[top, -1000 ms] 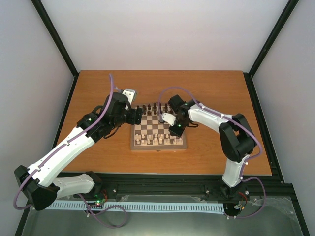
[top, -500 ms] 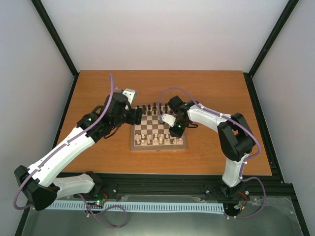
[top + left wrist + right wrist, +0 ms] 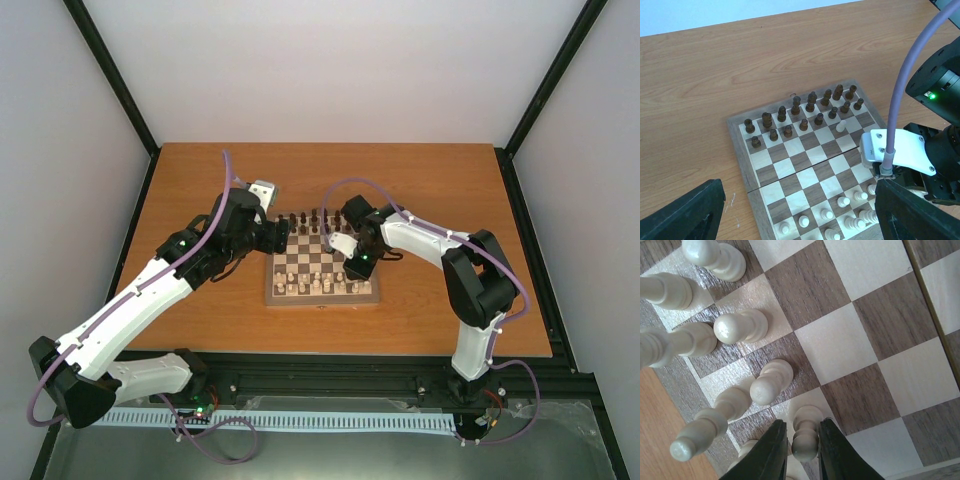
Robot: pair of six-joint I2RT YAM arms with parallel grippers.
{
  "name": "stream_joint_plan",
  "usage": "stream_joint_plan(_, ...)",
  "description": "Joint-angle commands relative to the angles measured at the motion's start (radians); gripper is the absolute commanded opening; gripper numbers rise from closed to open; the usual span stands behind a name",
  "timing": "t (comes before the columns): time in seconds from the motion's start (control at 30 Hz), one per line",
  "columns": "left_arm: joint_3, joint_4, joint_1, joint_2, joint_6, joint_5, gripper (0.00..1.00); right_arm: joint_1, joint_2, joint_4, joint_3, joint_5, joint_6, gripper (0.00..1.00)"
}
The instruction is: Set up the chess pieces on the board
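Observation:
The board (image 3: 320,299) lies mid-table between both arms. Dark chess pieces (image 3: 805,107) fill its two far rows, and one cream pawn (image 3: 840,125) stands alone just in front of them. Several cream chess pieces (image 3: 842,202) stand along the near rows. My right gripper (image 3: 804,426) is low over the board's near right corner. Its fingers sit narrowly apart on either side of an upright cream pawn (image 3: 806,437) that rests on a light square, with a sliver of gap at the left finger. My left gripper (image 3: 800,220) hovers wide open over the board's left side, holding nothing.
Other cream pieces (image 3: 735,326) crowd close to the right gripper's left side. The right arm's white wrist housing (image 3: 900,150) hangs over the board's right half. Bare wooden table (image 3: 430,180) surrounds the board, bounded by black frame posts and white walls.
The right gripper's fingers have parted slightly around the cream pawn. Neither arm has visibly shifted.

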Motion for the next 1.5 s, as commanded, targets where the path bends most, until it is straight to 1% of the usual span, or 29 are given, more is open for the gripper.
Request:
stream_joint_plan(0.0, 0.009, 0.004, 0.013, -0.001, 0.017, 0.004, 0.84, -0.002, -0.001, -0.020, 0.005, -0.013, -0.010, 0.21)
stream_joint_plan(0.2, 0.009, 0.004, 0.013, -0.001, 0.016, 0.007, 0.84, -0.009, -0.036, -0.061, 0.051, 0.004, -0.013, 0.27)
stream_joint_plan(0.4, 0.009, 0.004, 0.013, -0.001, 0.016, 0.012, 0.84, -0.038, -0.033, -0.094, 0.158, 0.023, -0.004, 0.29)
stream_joint_plan(0.67, 0.009, 0.003, 0.013, 0.001, 0.015, 0.011, 0.84, -0.049, 0.092, -0.060, 0.321, 0.074, 0.064, 0.31)
stream_joint_plan(0.87, 0.009, 0.003, 0.013, 0.000, 0.015, 0.008, 0.84, -0.049, 0.208, -0.078, 0.444, 0.074, 0.079, 0.30)
stream_joint_plan(1.07, 0.010, 0.003, 0.013, -0.001, 0.015, 0.012, 0.84, -0.049, 0.270, -0.080, 0.484, 0.087, 0.085, 0.29)
stream_joint_plan(1.47, 0.012, 0.003, 0.013, -0.001, 0.014, 0.024, 0.85, -0.049, 0.323, -0.082, 0.528, 0.089, 0.088, 0.28)
